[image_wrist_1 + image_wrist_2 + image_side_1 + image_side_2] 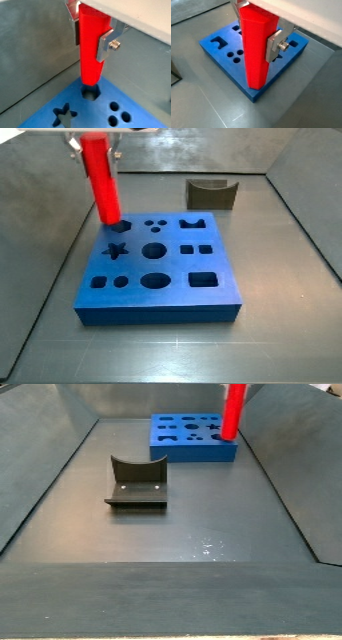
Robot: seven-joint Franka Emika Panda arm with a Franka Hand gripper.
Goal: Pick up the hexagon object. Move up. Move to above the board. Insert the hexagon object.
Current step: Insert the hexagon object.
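Note:
The hexagon object, a tall bright red rod (91, 55), hangs upright in my gripper (90, 41), which is shut on its upper part; both wrist views show this (256, 55). Its lower end hangs above and just beside the hexagon hole (89, 92) near a far corner of the blue board (100, 116). It has not entered yet. In a side view the rod (99, 183) stands over the board's (160, 296) back left hole, under the gripper (94, 136). In the other side view the rod (234, 412) hangs over the board (181, 450); the gripper is out of frame.
The dark fixture (211, 194) stands on the grey floor behind the board, and shows nearer in a side view (136, 484). Grey tray walls (40, 218) slope up round the floor. A star hole (64, 114) and round holes lie beside the hexagon hole.

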